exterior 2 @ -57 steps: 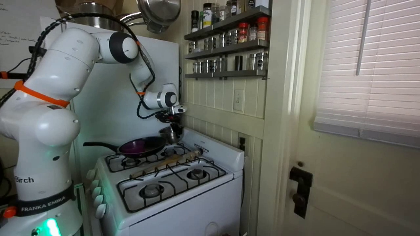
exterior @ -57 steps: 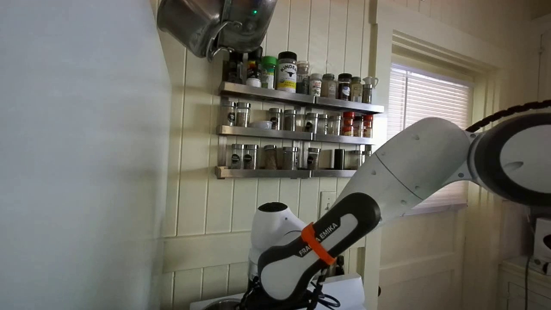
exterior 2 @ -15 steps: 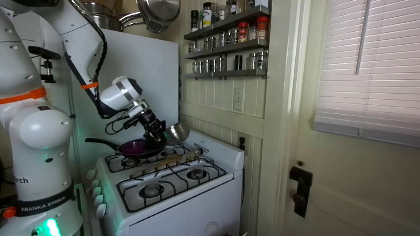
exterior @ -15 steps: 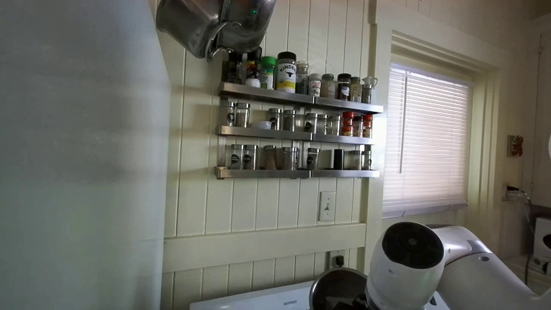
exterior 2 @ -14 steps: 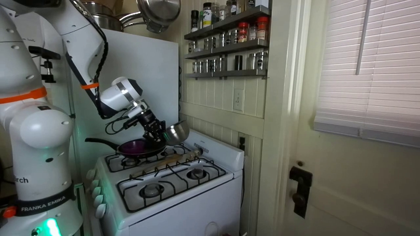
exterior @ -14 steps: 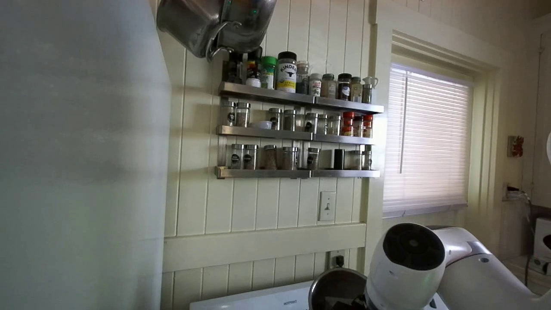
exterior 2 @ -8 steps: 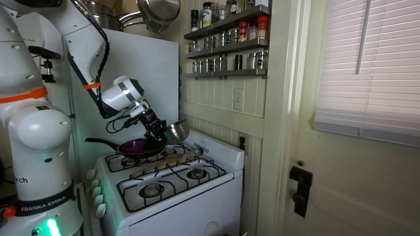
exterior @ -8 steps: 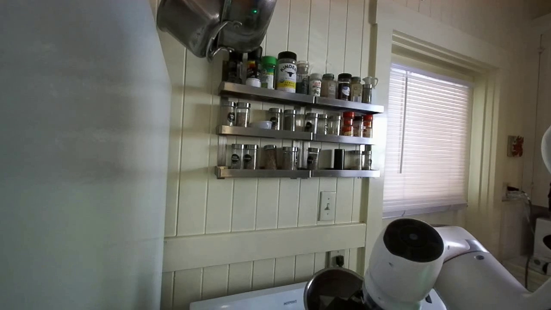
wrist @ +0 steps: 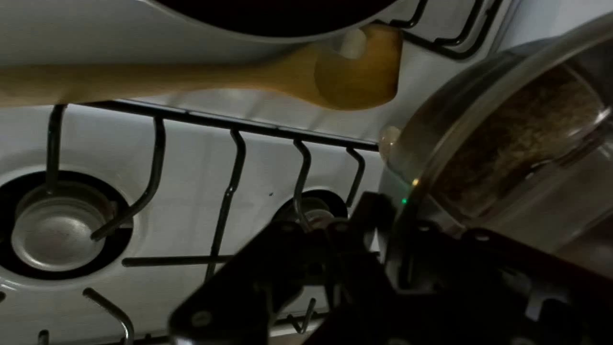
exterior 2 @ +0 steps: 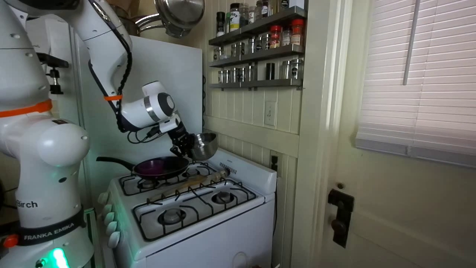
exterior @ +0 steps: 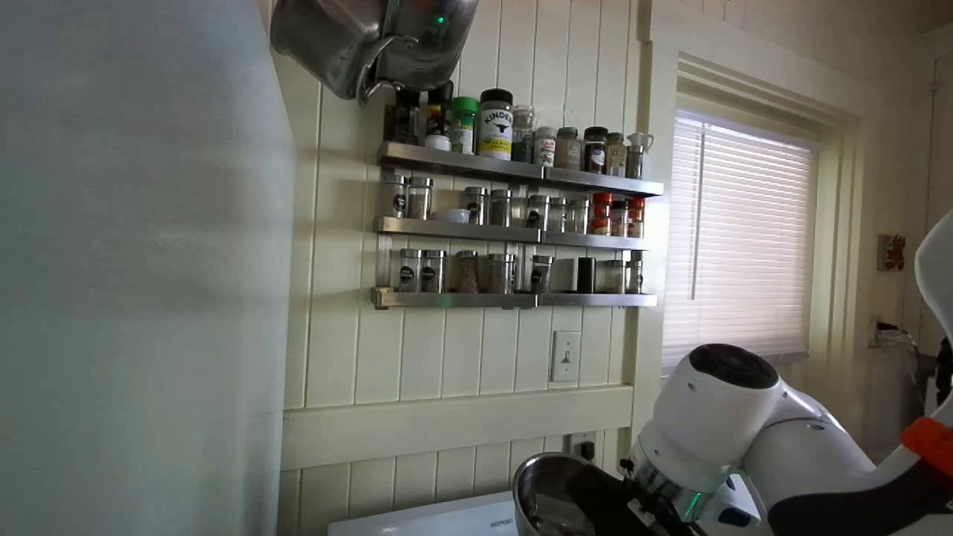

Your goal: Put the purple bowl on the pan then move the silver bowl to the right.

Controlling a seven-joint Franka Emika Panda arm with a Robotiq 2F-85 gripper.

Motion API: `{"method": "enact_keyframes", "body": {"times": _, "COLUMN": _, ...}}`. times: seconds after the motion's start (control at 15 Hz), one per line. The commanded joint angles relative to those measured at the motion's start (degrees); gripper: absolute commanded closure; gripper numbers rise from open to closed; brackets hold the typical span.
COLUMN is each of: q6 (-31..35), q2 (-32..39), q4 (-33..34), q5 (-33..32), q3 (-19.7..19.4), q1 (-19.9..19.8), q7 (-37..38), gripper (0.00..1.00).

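The silver bowl (exterior 2: pixel 206 147) is held at the tip of the gripper (wrist: pixel 393 227), whose jaws are clamped on its side near the rim. It juts out ahead of the gripper, tilted, its mouth turned partly back, so that the wrist view sees some way into it. Bowl and gripper are over the back of the stove (exterior 2: pixel 204 238), and the white backguard (exterior 2: pixel 243 169) stands just past the bowl from the gripper.

Lower than the gripper and nearer the robot's base, the black frying pan (exterior 2: pixel 176 163) rests on the stove, its handle pointing away from the gripper. The purple bowl (exterior 2: pixel 151 167) sits inside the pan, in the half farther from the gripper. A wooden spatula (wrist: pixel 354 86) lies below the gripper, close by the pan. In the wrist view one burner (wrist: pixel 60 235) shows clear of the gripper; another is partly hidden behind it.

Past the gripper and higher than it, a light switch (exterior: pixel 566 357) is set in the paneled wall (exterior: pixel 458 357). Well above, metal shelves (exterior: pixel 461 161) carry spice jars (exterior: pixel 495 130); steel pots (exterior: pixel 327 45) hang higher than those. Well apart from the gripper, off to one side, are a door (exterior 2: pixel 390 216) and a white blind (exterior 2: pixel 390 111).
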Motion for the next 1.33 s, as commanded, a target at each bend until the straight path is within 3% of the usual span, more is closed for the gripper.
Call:
{"method": "enact_keyframes", "body": {"times": 0.0, "q6": -2.71, "q2": -0.48, "q4": -0.02, "q5": 13.30, "q3": -10.37, "q1": 11.14, "q7": -5.10, "gripper": 0.98}}
{"method": "enact_keyframes", "body": {"times": 0.2, "q6": -15.01, "q2": -6.09, "q4": 0.16, "q5": 21.36, "q3": -13.88, "q1": 16.26, "q7": -5.98, "gripper": 0.98}}
{"method": "enact_keyframes", "body": {"times": 0.4, "q6": -23.92, "q2": -13.25, "q4": -1.98, "q5": 19.87, "q3": -11.99, "q1": 14.45, "q7": 1.44, "gripper": 0.98}}
{"method": "enact_keyframes", "body": {"times": 0.47, "q6": -27.56, "q2": -13.63, "q4": 0.49, "q5": 18.42, "q3": -11.71, "q1": 14.94, "q7": 3.34, "gripper": 0.98}}
{"method": "enact_keyframes", "body": {"times": 0.53, "q6": -22.58, "q2": -7.69, "q4": 0.36, "q5": 19.79, "q3": -12.50, "q1": 15.09, "q7": -0.62, "gripper": 0.92}}
{"method": "enact_keyframes", "body": {"times": 0.67, "q6": -26.04, "q2": -11.11, "q4": 0.46, "q5": 19.69, "q3": -12.35, "q1": 15.09, "q7": 0.92, "gripper": 0.92}}
{"method": "enact_keyframes", "body": {"times": 0.73, "q6": -26.38, "q2": -11.94, "q4": 0.45, "q5": 19.69, "q3": -12.35, "q1": 15.09, "q7": 1.16, "gripper": 0.98}}
{"method": "enact_keyframes", "body": {"times": 0.8, "q6": -21.85, "q2": -10.42, "q4": 0.55, "q5": 19.91, "q3": -13.57, "q1": 15.30, "q7": 0.95, "gripper": 0.98}}
{"method": "enact_keyframes", "body": {"times": 1.0, "q6": -16.67, "q2": -8.75, "q4": 0.03, "q5": 20.88, "q3": -14.89, "q1": 13.04, "q7": 8.23, "gripper": 0.98}}
{"method": "enact_keyframes", "body": {"times": 1.27, "q6": -12.86, "q2": -5.94, "q4": -0.01, "q5": 23.21, "q3": -17.86, "q1": 13.08, "q7": 12.61, "gripper": 0.98}}
